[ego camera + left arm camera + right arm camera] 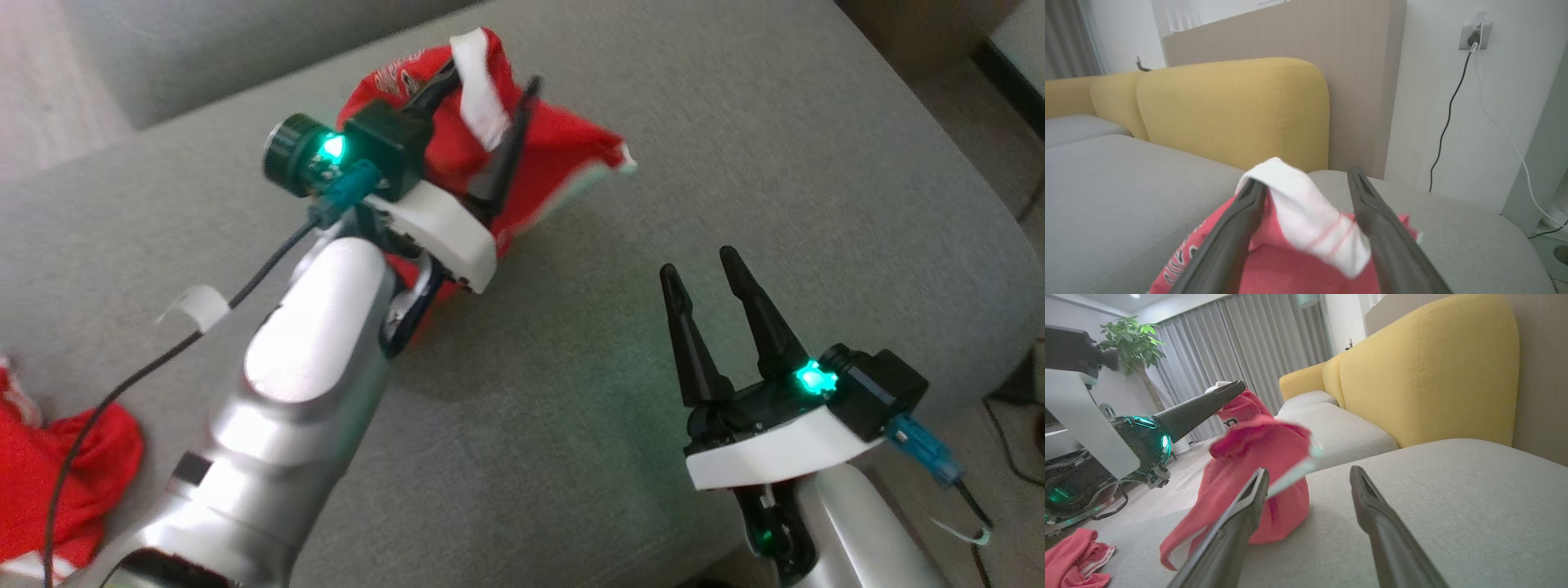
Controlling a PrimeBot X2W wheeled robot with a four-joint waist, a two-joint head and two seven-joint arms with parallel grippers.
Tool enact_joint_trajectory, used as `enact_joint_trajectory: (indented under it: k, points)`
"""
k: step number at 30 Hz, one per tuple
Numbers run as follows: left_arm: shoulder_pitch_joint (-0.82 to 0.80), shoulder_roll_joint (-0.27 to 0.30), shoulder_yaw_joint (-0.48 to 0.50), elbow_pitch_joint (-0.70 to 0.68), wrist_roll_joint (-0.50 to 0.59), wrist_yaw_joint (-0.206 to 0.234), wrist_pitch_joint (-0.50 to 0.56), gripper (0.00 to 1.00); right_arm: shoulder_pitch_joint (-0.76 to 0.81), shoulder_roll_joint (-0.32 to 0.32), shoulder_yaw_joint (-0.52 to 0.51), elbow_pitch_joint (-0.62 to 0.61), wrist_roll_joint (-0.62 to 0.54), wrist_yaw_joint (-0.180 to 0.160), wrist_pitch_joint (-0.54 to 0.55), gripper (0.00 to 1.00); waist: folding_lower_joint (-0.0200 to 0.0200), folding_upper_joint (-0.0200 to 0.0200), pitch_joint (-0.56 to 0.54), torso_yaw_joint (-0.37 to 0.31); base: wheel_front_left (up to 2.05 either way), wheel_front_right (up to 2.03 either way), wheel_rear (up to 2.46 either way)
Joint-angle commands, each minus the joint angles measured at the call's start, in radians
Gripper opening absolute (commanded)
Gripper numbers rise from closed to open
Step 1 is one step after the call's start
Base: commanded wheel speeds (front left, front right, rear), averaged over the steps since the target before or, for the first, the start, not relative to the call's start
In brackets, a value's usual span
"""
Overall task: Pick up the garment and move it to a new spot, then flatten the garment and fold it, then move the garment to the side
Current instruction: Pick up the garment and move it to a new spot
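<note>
The garment [563, 155], red with white trim, hangs bunched above the grey sofa seat [735, 122], and its lower end reaches the cushion. My left gripper [492, 77] is at the top of it, fingers spread apart and open. A white band [1306, 228] of the garment lies draped over one finger and across the gap. In the left wrist view red cloth [1274, 265] sits between the fingers of the left gripper [1306, 179]. My right gripper [698, 263] is open over bare cushion to the right, apart from the garment [1261, 457], which looks blurred at its edge.
Another red garment [57, 474] lies crumpled at the lower left, on the seat. A yellow backrest [1229, 110] rises behind the seat. The seat's right edge drops toward floor cables [1004, 433]. A wall socket with cords [1472, 38] is at the far right.
</note>
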Motion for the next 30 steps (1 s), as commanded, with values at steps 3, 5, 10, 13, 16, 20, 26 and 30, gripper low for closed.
enact_joint_trajectory:
  k: [3, 5, 10, 13, 16, 20, 26, 30]
  points:
    - [-0.06, 0.004, -0.005, 0.015, -0.038, -0.005, -0.044, 1.0, -0.028, -0.003, 0.014, -0.035, 0.004, -0.001, -0.011, 1.0, -0.0002, 0.0, 0.042, -0.017, 0.0, 0.0, 0.0]
    - [-0.063, 0.0, -0.025, 0.037, -0.079, -0.005, -0.055, 1.0, -0.029, -0.003, 0.005, -0.033, 0.004, -0.001, -0.011, 1.0, -0.0002, 0.0, 0.043, 0.003, 0.0, 0.0, 0.0]
    - [-0.075, 0.044, -0.064, 0.069, -0.14, -0.006, -0.081, 1.0, -0.029, -0.003, -0.009, -0.025, -0.008, -0.001, -0.011, 1.0, -0.0002, 0.0, 0.027, 0.07, 0.0, 0.0, 0.0]
    - [-0.072, 0.074, -0.054, 0.071, -0.166, -0.006, -0.114, 1.0, -0.024, -0.003, -0.017, -0.017, -0.019, -0.001, -0.011, 1.0, -0.0002, 0.0, 0.01, 0.109, 0.0, 0.0, 0.0]
    - [-0.043, 0.103, -0.031, 0.07, -0.172, 0.011, -0.157, 1.0, -0.013, -0.003, -0.039, -0.011, -0.028, -0.001, -0.011, 1.0, -0.0002, 0.0, -0.013, 0.154, 0.0, 0.0, 0.0]
    - [0.047, 0.13, 0.013, 0.047, -0.186, 0.068, -0.211, 1.0, 0.01, -0.003, -0.074, 0.0, -0.049, -0.001, -0.011, 1.0, -0.0002, 0.0, -0.043, 0.225, 0.0, 0.0, 0.0]
    - [0.264, 0.156, 0.076, -0.059, -0.187, 0.161, -0.246, 1.0, 0.047, -0.003, -0.116, 0.015, -0.075, -0.001, -0.011, 1.0, -0.0002, 0.0, -0.073, 0.32, 0.0, 0.0, 0.0]
    - [0.419, 0.13, 0.127, -0.179, -0.172, 0.209, -0.248, 1.0, 0.071, -0.003, -0.149, 0.027, -0.088, -0.001, -0.011, 1.0, -0.0002, 0.0, -0.088, 0.371, 0.0, 0.0, 0.0]
